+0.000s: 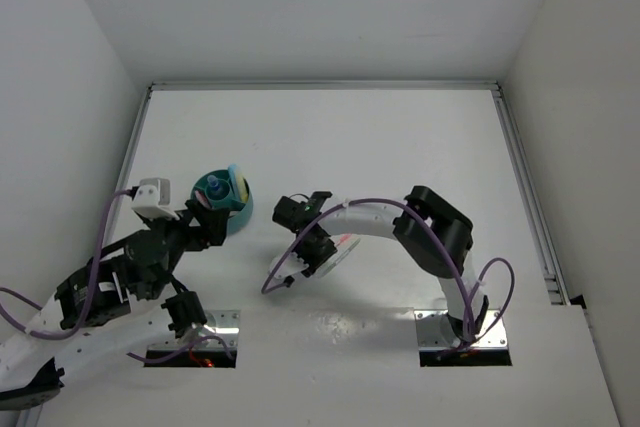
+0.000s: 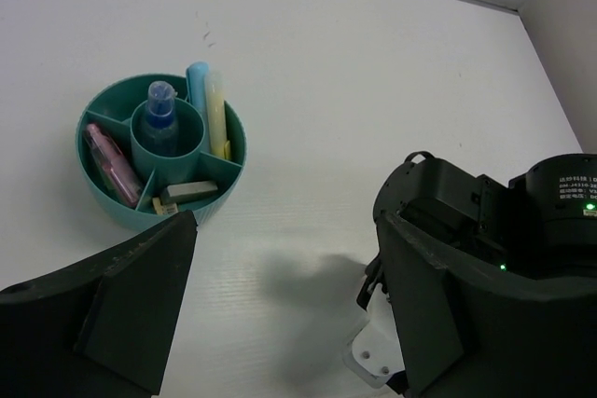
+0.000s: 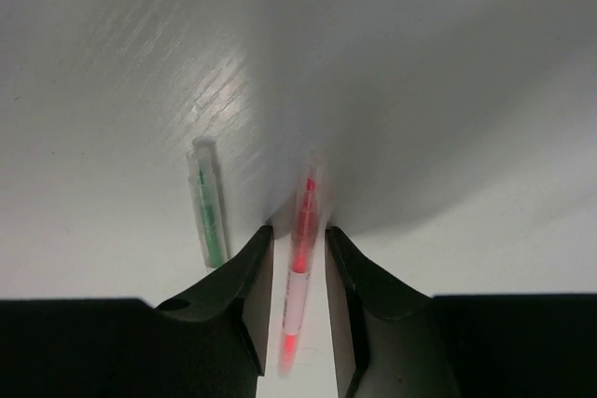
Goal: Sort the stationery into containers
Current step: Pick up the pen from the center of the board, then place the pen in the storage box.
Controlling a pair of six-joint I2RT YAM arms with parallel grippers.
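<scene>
The round teal organiser (image 2: 235, 157) stands on the white table by my left gripper (image 2: 287, 221), which is open wide with nothing between its fingers. In the organiser are a light-blue stick (image 2: 198, 81), a yellow stick (image 2: 215, 114), a clear-blue bottle (image 2: 161, 118) in the centre cup, a pink piece (image 2: 112, 165) and a beige eraser (image 2: 187, 191). My right gripper (image 3: 298, 230) is down at the table, narrowly open, its fingers straddling a thin red pen (image 3: 304, 216) with a small gap on each side. A green pen (image 3: 209, 212) lies just left of it.
From above, the organiser (image 1: 243, 215) sits left of centre, with the left gripper (image 1: 205, 227) beside it and the right gripper (image 1: 318, 247) a short way to its right. The right arm's wrist (image 2: 504, 230) fills the right of the left wrist view. White walls enclose the table.
</scene>
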